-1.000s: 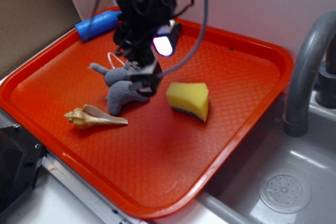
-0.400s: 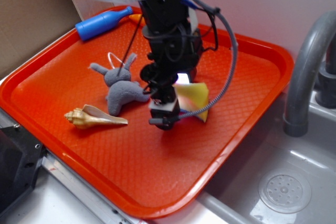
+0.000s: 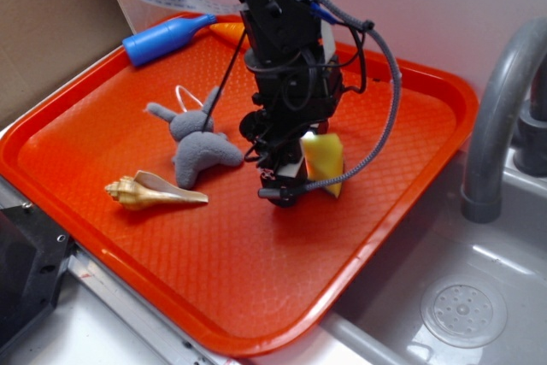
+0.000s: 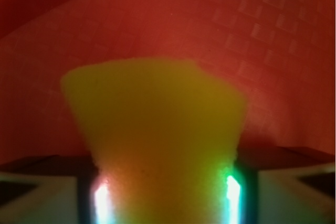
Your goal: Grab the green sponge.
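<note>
The green sponge (image 3: 324,158) is a yellow foam block on the orange tray (image 3: 214,279), right of centre; it looks pinched narrow and stood on edge. My gripper (image 3: 299,179) reaches down from the black arm and is shut on it, one finger on each side. In the wrist view the sponge (image 4: 157,124) fills the space between the two fingers (image 4: 88,195) and narrows where they squeeze it. My gripper (image 4: 165,200) sits low over the tray surface. The dark scouring layer is hidden.
A grey plush bunny (image 3: 198,148) lies just left of the gripper, with a seashell (image 3: 154,191) in front of it. A blue bottle (image 3: 167,37) and an orange carrot (image 3: 227,30) lie at the tray's far edge. A grey faucet (image 3: 500,108) and sink (image 3: 462,309) are to the right.
The gripper moved right from above the bunny to the sponge and closed on it. The sponge went from lying flat and wide to pinched narrow between the fingers.
</note>
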`<state>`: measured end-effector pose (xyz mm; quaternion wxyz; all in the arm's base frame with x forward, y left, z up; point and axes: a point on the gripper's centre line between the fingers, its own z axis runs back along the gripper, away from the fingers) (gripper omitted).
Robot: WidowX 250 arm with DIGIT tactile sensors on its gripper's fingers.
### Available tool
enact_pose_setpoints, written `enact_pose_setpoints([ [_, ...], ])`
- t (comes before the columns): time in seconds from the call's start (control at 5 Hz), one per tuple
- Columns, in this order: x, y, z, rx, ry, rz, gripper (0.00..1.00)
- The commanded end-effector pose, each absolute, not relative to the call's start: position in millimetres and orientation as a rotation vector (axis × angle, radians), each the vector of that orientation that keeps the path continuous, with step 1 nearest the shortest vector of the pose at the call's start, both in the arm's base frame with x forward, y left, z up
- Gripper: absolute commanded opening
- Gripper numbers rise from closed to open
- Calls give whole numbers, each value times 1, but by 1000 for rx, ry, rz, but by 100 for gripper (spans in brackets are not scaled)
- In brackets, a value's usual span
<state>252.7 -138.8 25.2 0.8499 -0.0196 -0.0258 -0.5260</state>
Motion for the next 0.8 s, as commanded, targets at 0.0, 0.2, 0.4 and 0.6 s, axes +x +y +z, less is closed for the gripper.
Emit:
enact_pose_setpoints([
  [0.0, 246, -120, 72, 103, -116, -850, 0],
  [0.2, 234, -85, 119, 121, -149, -598, 0],
  [0.4, 218, -56, 156, 135, -134, -349, 0],
  [0.6, 192, -34, 188, 60, -105, -94, 0],
])
